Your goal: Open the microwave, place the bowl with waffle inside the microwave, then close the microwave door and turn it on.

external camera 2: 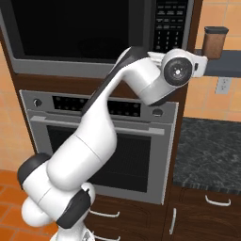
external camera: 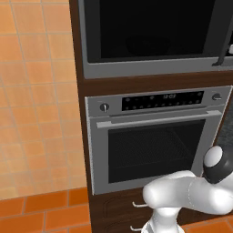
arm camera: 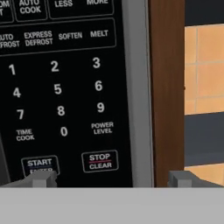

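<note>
The microwave (external camera: 154,68) sits built into the dark wood cabinet, above the oven. Its black glass microwave door (external camera: 154,27) is shut, with the dark vertical handle (external camera: 223,50) at its right edge. My arm reaches up to the keypad (external camera 2: 172,23) on the microwave's right side. In the hand view my gripper (arm camera: 111,179) is open and empty, close to the panel. Its left fingertip (arm camera: 43,179) covers the lower edge of the START button (arm camera: 39,164), while the right fingertip (arm camera: 179,178) stands before the wood frame. STOP/CLEAR (arm camera: 99,161) lies between them. The bowl and waffle are out of view.
Below the microwave is the steel oven (external camera: 154,145) with knobs and a horizontal handle. To the right are a dark stone counter (external camera 2: 207,150), a brown canister (external camera 2: 215,42) on a shelf, and drawers (external camera 2: 212,207). Orange tiled wall (external camera: 36,91) is at the left.
</note>
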Motion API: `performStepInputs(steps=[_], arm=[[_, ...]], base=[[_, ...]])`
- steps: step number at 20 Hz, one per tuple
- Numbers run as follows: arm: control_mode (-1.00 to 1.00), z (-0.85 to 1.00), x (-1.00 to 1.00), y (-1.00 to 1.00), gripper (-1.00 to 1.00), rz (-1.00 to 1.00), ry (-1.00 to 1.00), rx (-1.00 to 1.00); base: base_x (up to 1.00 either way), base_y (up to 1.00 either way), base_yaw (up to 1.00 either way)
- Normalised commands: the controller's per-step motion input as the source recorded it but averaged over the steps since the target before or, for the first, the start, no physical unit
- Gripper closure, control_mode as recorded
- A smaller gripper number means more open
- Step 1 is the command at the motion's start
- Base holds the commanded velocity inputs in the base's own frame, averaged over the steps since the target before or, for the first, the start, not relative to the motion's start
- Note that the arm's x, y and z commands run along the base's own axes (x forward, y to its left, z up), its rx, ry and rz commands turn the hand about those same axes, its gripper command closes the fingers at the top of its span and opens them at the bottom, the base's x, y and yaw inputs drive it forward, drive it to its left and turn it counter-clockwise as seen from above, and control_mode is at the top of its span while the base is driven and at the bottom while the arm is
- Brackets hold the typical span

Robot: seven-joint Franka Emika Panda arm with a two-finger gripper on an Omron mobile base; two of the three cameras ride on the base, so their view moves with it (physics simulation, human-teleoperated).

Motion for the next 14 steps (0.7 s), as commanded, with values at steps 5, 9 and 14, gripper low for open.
performStepInputs(steps=[5,9,14], arm=[[-1.00,0.00,0.19,0.02,-1.00,0.00,0.00,0.00],[-1.00,0.00,0.21,0.04,-1.00,0.00,0.00,0.00],[-1.00,0.00,0.12,0.03,-1.00,0.00,0.00,0.00]], base=[[0.00,0.00,0.00],[0.00,0.00,0.00],[0.00,0.00,0.00]])
